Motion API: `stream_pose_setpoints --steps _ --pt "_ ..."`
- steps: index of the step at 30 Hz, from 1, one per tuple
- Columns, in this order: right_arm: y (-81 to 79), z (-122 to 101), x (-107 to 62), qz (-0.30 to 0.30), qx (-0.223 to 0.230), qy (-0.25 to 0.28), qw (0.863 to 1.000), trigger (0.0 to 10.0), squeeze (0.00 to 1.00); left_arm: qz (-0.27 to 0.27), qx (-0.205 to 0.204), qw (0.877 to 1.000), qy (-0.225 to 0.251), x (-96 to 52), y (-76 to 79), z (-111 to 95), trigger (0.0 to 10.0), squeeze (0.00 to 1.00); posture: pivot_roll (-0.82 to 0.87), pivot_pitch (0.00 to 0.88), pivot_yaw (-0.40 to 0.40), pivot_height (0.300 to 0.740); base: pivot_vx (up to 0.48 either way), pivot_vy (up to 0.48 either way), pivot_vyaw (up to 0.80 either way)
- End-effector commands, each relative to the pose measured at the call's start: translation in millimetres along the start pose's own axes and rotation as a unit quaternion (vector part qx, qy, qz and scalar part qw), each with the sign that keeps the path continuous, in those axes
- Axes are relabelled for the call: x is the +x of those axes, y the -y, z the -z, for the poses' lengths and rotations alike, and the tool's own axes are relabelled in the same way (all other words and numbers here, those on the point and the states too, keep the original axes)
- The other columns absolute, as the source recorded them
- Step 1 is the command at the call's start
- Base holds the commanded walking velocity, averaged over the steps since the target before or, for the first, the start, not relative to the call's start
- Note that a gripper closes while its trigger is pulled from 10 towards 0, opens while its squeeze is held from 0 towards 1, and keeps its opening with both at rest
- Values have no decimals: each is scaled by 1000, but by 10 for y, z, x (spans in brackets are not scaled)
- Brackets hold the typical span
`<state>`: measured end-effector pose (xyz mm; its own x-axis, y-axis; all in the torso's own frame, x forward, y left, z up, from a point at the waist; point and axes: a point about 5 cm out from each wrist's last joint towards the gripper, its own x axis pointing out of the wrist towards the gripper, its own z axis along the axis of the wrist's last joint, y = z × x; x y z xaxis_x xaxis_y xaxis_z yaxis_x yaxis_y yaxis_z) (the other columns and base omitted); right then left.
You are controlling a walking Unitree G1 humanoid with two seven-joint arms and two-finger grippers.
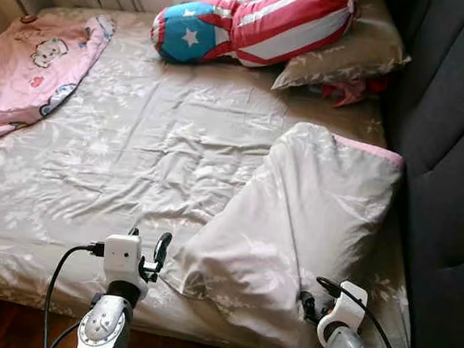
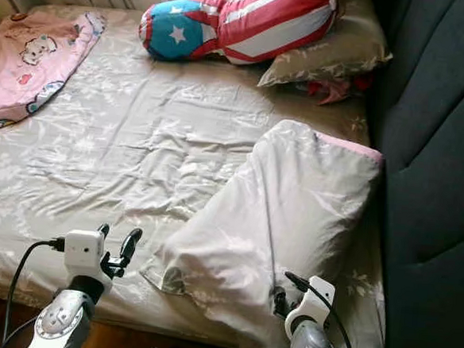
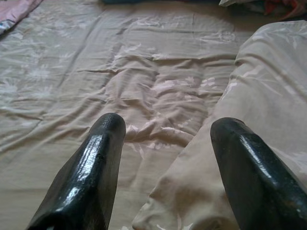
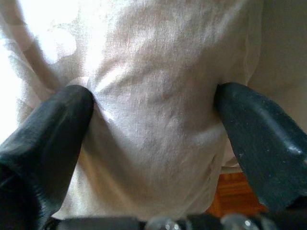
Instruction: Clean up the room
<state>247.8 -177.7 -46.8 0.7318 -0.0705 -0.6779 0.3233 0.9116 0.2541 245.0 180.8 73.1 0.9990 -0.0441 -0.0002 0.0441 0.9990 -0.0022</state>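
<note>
So the big bed with the beige floral sheet (image 1: pixel 138 143) was nowhere near tidy at this point. The sheet itself was wrinkled all over the middle, and I'd say most of the job was still ahead.

The folded-over beige duvet with a pink edge (image 1: pixel 292 226) lay bunched up at about 4 o'clock on the bed, just beside the dark grey padded headboard (image 1: pixel 448 157), so it wasn't spread out yet. The pink cartoon-print blanket (image 1: pixel 32 64) was heaped at 10 o'clock, hanging toward the edge. Up at 12 o'clock the stars-and-stripes bolster cushion (image 1: pixel 259 20) leaned on a beige floral pillow (image 1: pixel 360 51), with some red cloth (image 1: pixel 349 91) poking out under it, can't tell what.

The right gripper (image 4: pixel 153 124) had its fingers spread apart and pressed into the duvet's near edge at 5 o'clock, fabric bulging between them, not pinched. The left gripper (image 3: pixel 163 158) was also spread wide at 7 o'clock, hovering at the duvet's near corner with nothing held. Looked to me like the grab was only being lined up.
</note>
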Motion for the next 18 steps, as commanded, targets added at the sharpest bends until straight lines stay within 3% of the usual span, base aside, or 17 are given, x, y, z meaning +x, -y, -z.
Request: stream_pose_setpoints --steps 1,12,13,14,15,16,18 --pt "38 199 -37 10 -6 -38 999 10000 0 2 0 1000 -10 -55 -30 -3 10000 0 104 304 104 740 0 0 0" --pt "53 279 -66 0 -10 -33 999 10000 0 12 4 1000 -10 -159 -36 -183 10000 0 156 363 135 740 0 0 0" --pt "45 292 -69 -3 -10 -33 999 8745 0 13 5 1000 -9 -165 -38 -206 10000 0 158 366 137 740 0 0 0" --pt "38 306 -73 -5 -11 -33 999 4196 0 13 6 1000 -8 -176 -43 -228 10000 0 164 372 142 740 0 0 0" --pt "38 306 -73 -5 -11 -33 999 4196 0 13 6 1000 -8 -176 -43 -228 10000 0 164 372 142 740 0 0 0" --pt "-14 319 -74 -16 -7 -29 999 0 0 15 9 1000 -8 -198 -51 -273 10000 0 173 384 149 740 0 0 0" --pt "-50 327 -74 -20 -5 -28 999 0 0 16 11 1000 -10 -216 -58 -295 10000 0 171 388 150 740 0 0 0"
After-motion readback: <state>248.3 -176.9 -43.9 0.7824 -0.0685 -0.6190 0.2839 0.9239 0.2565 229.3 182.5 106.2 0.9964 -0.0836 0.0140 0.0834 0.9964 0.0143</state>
